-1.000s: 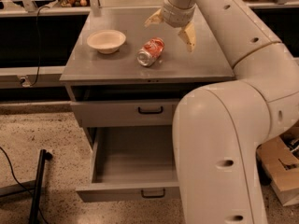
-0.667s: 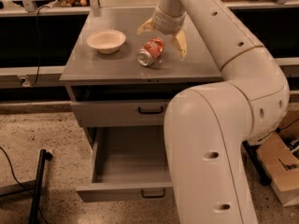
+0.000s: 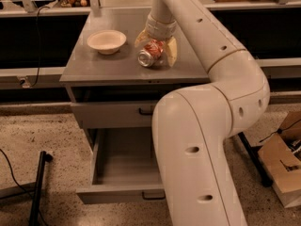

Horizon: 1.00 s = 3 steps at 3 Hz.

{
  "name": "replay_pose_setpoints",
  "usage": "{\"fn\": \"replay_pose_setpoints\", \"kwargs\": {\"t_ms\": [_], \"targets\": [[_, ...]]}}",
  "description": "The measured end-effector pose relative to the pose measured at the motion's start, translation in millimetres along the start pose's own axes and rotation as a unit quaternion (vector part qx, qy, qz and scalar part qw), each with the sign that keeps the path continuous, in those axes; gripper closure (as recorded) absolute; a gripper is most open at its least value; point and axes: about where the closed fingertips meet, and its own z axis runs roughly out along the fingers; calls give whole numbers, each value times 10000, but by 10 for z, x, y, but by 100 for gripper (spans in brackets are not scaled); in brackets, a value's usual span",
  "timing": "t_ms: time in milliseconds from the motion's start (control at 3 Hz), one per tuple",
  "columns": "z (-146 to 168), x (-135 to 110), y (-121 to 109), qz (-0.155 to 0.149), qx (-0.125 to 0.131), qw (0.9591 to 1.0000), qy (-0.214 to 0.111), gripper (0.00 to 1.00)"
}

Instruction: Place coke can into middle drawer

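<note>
The claw [image 3: 155,51] was down over the top of the desk [image 3: 80,67], spread open, with one yellowish finger [image 3: 171,51] on each side of the coke can [image 3: 148,56]. I could not tell if the fingers touched it. The coke can lay on its side between them. Its long axis ran diagonally, and the silver end pointed to the front-left, toward the front edge of the desk; the other end was hidden under the claw.

To the left of the claw, a little behind it and well apart from the can, stood a round beige bowl [image 3: 106,40], upright. In front of the claw there was a bare strip of desk before the edge, and to the right also some bare surface.

Below the claw, under the desk top, the upper drawer front [image 3: 108,114] was shut. Under that, the middle drawer [image 3: 120,173] was pulled out toward me, and its grey floor was bare. The thick white arm [image 3: 197,140] came down in front and covered the right part of both drawers.

Far to the lower right of the claw a cardboard box [image 3: 282,173] stood on the speckled floor, and far to the lower left a black stand [image 3: 38,187].
</note>
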Motion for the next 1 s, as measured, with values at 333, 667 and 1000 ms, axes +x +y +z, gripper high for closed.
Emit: {"fn": "replay_pose_setpoints", "kwargs": {"t_ms": [333,667,1000], "targets": [[47,0,-9,0,36,10000,-87,41],[-39,144,64,253,-105,9994,215,64],[-271,260,169,581,-28,9973,441,87]]}}
